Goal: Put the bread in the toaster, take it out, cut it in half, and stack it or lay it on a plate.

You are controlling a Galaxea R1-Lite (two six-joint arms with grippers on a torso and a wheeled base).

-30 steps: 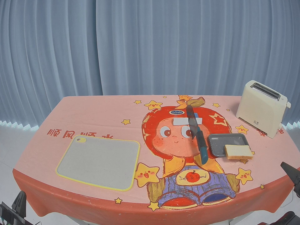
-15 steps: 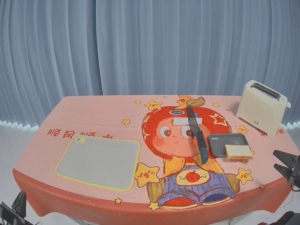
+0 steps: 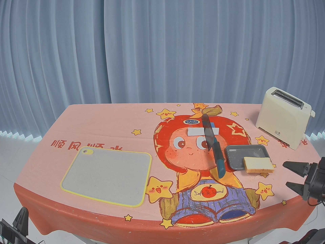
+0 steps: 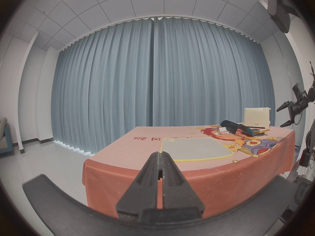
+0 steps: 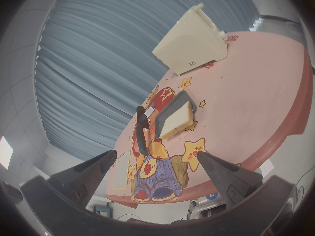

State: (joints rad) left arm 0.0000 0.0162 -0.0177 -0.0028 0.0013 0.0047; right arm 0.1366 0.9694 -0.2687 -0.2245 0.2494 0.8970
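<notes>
A slice of bread [image 3: 258,164] [image 5: 177,120] lies half on a small grey tray [image 3: 242,152] [image 5: 177,103] at the table's right. The cream toaster [image 3: 283,117] [image 5: 192,48] stands at the far right with its slot empty. A teal-handled knife [image 3: 214,144] [image 5: 141,131] rests on a white block left of the tray. The grey cutting board [image 3: 107,175] [image 4: 195,148] lies front left. My right gripper [image 3: 290,177] [image 5: 156,153] is open off the table's right edge, pointing at the bread. My left gripper [image 4: 160,158] is shut and empty, low off the front left corner.
The table carries a pink printed cloth [image 3: 111,129]. A blue curtain [image 3: 162,41] hangs behind it. Bare cloth lies between the bread and the right gripper, and around the toaster.
My right gripper has come up and leftward from the view's right edge toward the table's right side, with both open fingers now showing. The left arm and the objects have stayed put.
</notes>
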